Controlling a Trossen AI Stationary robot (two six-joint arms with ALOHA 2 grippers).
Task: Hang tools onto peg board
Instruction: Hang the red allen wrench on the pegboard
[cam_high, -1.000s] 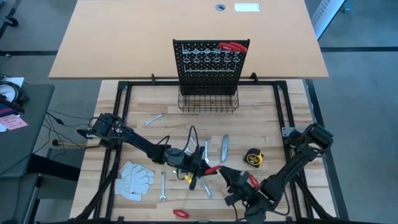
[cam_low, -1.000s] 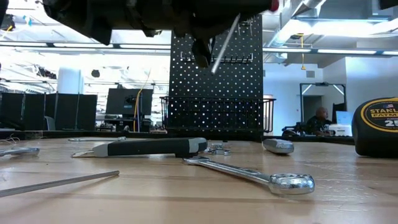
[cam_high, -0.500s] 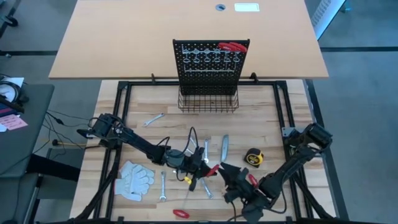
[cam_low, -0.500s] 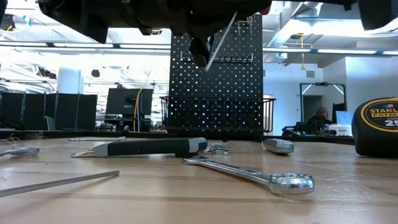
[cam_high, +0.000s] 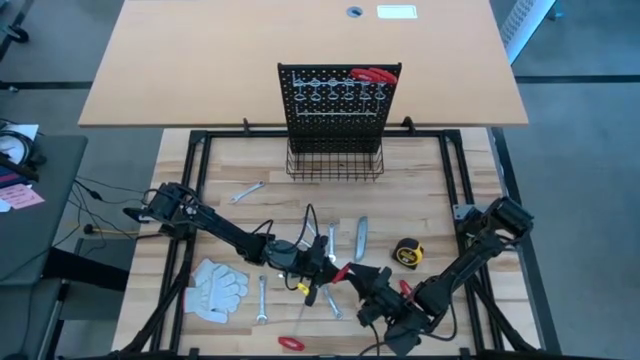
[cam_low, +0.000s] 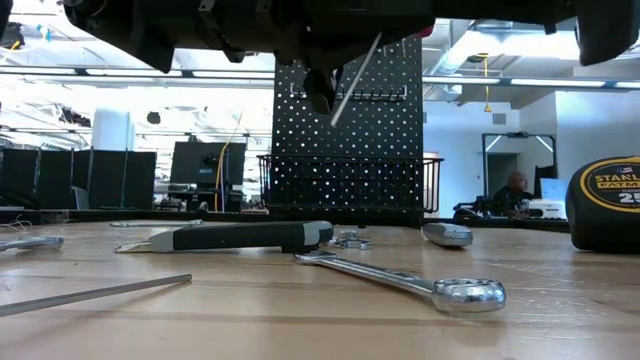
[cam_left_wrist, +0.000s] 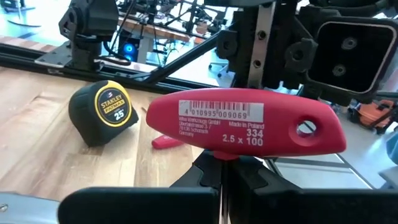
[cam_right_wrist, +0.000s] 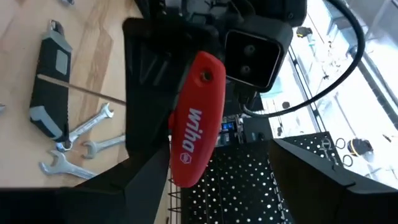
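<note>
Since a second ago the right gripper (cam_high: 362, 290) has slid closer to the left gripper (cam_high: 325, 268), its jaws spread wider, one on each side of the red T-handle (cam_right_wrist: 194, 119) and gripping nothing. Clamped shut, the left gripper holds that T-handle hex key (cam_left_wrist: 245, 119) (shaft hanging below). Just beyond the right gripper sits the tape measure (cam_high: 407, 253); the peg board (cam_high: 338, 98) stands well ahead of both.

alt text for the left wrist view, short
The shut left gripper holds a red T-handle tool crosswise, its barcode label readable. Behind it is the right arm's wrist camera housing; a yellow-black tape measure sits on the wooden table.
</note>
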